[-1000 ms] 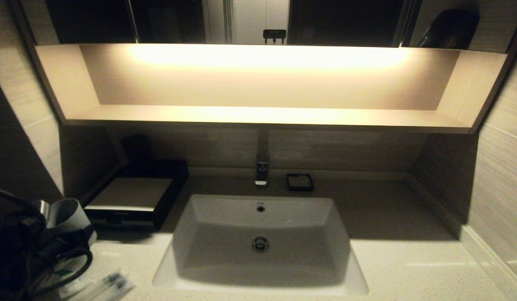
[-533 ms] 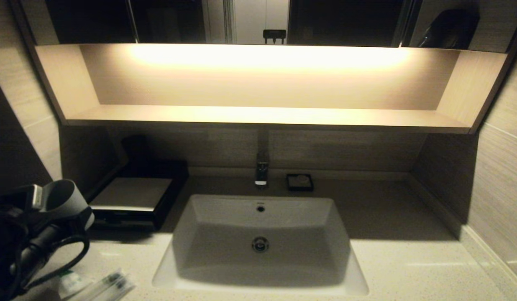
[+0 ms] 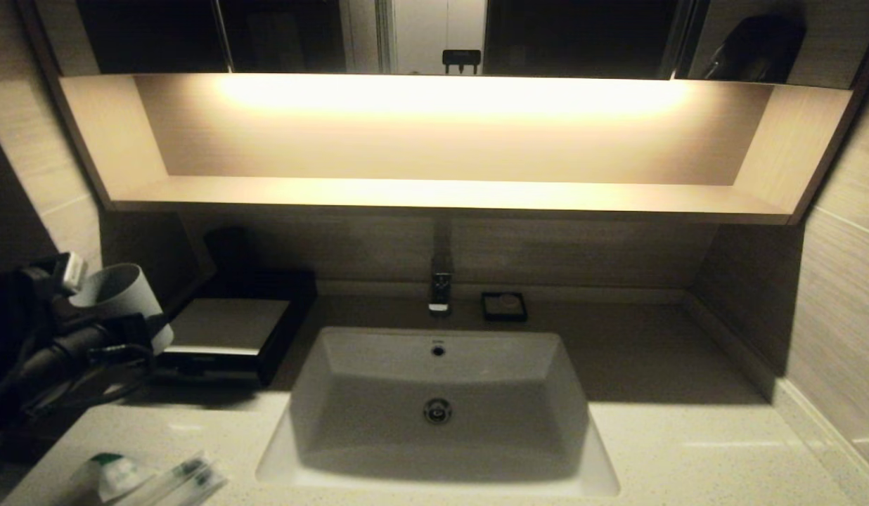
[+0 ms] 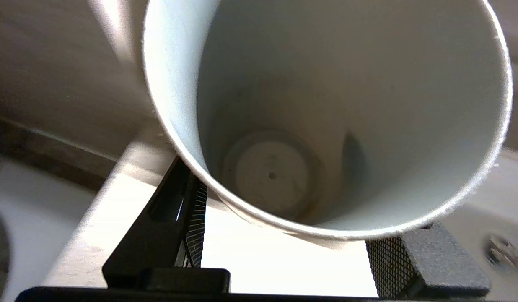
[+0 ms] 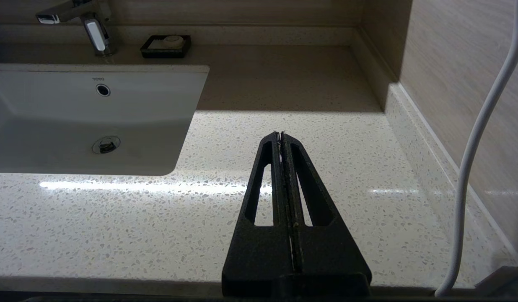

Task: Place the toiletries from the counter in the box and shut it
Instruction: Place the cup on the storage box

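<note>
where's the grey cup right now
The grey cup is off the counter, held in the left tool at the head view's far left, just left of the black box and above the wrapped toiletries.

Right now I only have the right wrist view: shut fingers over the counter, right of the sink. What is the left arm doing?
Observer: The left gripper is shut on a pale grey cup, held in the air left of the sink.
Operator: Anything inside the cup?
Observer: No, the left wrist view shows it empty.
Operator: Where are the toiletries?
Observer: On the counter, the toiletries lie at the front left corner; the box sits further back, by the wall.
</note>
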### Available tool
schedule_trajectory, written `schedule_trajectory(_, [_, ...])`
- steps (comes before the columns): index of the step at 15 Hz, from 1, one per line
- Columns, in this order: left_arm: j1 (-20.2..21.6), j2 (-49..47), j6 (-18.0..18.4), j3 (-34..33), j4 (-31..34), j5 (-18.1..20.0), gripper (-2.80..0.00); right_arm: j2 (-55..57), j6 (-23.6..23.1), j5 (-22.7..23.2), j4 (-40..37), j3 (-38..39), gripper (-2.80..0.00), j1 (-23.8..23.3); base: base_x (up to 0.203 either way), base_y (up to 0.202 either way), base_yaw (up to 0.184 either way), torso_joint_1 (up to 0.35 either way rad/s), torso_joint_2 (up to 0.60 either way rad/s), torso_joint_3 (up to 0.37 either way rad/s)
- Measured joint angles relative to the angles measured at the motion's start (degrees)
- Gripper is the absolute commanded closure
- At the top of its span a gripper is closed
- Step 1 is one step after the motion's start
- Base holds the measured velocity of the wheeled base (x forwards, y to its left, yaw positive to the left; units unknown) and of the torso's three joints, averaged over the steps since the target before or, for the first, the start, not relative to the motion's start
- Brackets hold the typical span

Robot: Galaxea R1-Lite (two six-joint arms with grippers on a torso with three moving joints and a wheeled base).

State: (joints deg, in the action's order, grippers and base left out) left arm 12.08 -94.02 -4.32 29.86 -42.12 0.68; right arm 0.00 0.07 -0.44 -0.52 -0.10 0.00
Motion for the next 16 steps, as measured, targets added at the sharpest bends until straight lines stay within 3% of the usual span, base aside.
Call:
schedule_trajectory(6, [-7.17, -2.76, -0.95, 10.04, 5.53, -0.40, 0.00, 0.00, 0.02, 0.00, 0.00, 0.00, 0.00, 0.00, 0.000, 0.000, 0.000, 0.000, 0.00, 0.000])
schedule_trajectory(9, [-7.65, -5.38, -0.95, 12.33, 5.49, -0.48, 0.00, 0.00, 0.02, 0.02, 0.00, 0.00, 0.00, 0.00, 0.000, 0.000, 0.000, 0.000, 0.00, 0.000])
schedule_trajectory(16, [-7.44, -8.90, -0.22, 10.52, 4.94, -0.61, 0.00, 0.00, 0.03, 0.02, 0.00, 0.00, 0.00, 0.00, 0.000, 0.000, 0.000, 0.000, 0.00, 0.000])
